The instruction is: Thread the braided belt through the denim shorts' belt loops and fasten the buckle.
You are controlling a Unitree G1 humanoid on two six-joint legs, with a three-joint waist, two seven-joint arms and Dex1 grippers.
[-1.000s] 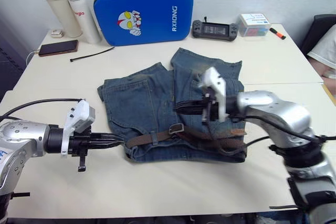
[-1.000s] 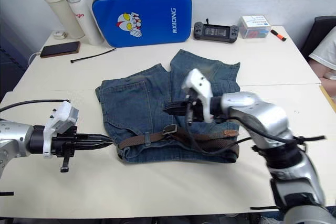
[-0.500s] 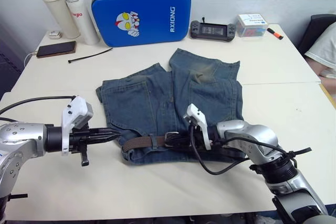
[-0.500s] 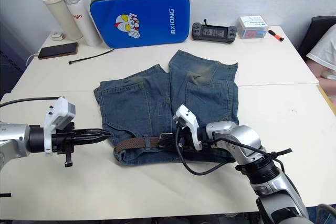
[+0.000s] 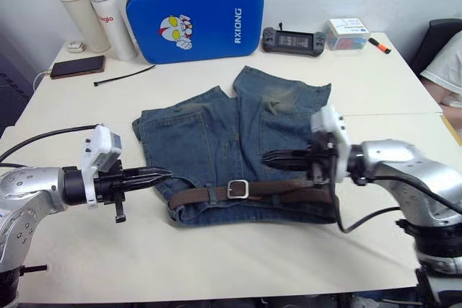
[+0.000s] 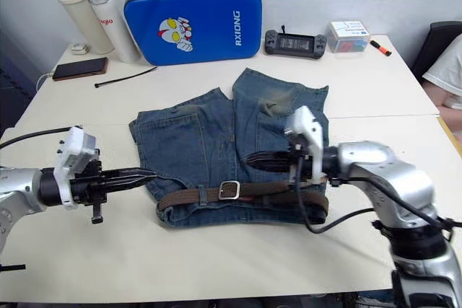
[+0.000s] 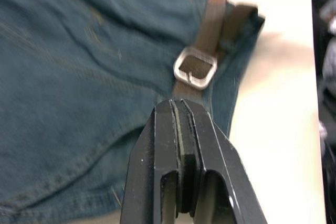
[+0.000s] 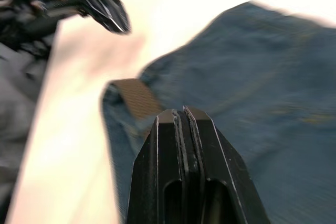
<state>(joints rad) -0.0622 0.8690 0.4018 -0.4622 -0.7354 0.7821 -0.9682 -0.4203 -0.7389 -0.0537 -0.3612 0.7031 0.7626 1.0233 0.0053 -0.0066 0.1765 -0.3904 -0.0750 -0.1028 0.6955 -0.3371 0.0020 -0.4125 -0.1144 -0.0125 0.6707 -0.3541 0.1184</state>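
- Now the shorts [image 5: 216,142] are lying flat on the counter [image 5: 216,257], with the belt [image 5: 216,194] running along the waistband through a loop [image 5: 211,194] and the buckle [image 5: 237,190] sitting mid-waist.
- Left end effector [image 5: 162,175] is hovering clenched and empty, just beside the shorts' left edge.
- Right end effector [image 5: 271,157] is hovering clenched and empty over the shorts, above the belt.
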